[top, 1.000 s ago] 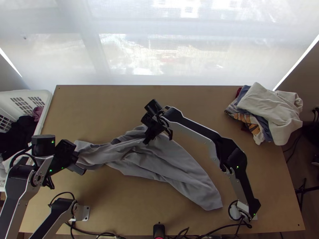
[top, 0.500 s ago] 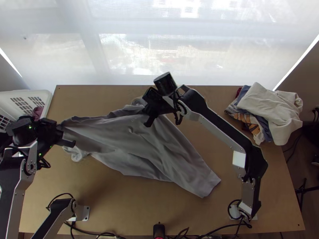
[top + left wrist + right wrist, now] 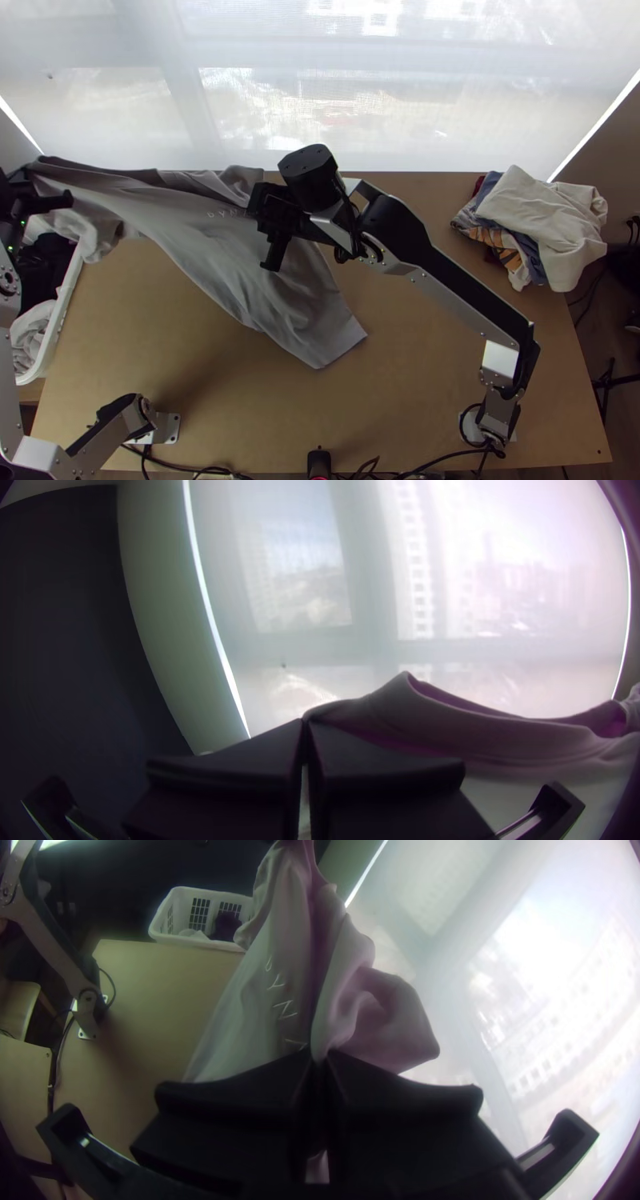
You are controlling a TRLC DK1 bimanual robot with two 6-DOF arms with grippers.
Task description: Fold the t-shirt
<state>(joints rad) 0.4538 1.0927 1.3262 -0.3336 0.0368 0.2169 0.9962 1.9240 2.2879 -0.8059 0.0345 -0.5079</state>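
T-shirt [image 3: 200,240] hangs between my left claw [image 3: 38,190] and my right claw [image 3: 266,224], both clenched on its grey cloth, folds draping over the table [image 3: 416,360].

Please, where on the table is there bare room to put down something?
The table has bare wood between the t-shirt and the near edge, and between the clothes pile and the near right corner. It is crowded under the right arm and at the far left and middle, where the left hand and right hand hold the t-shirt.
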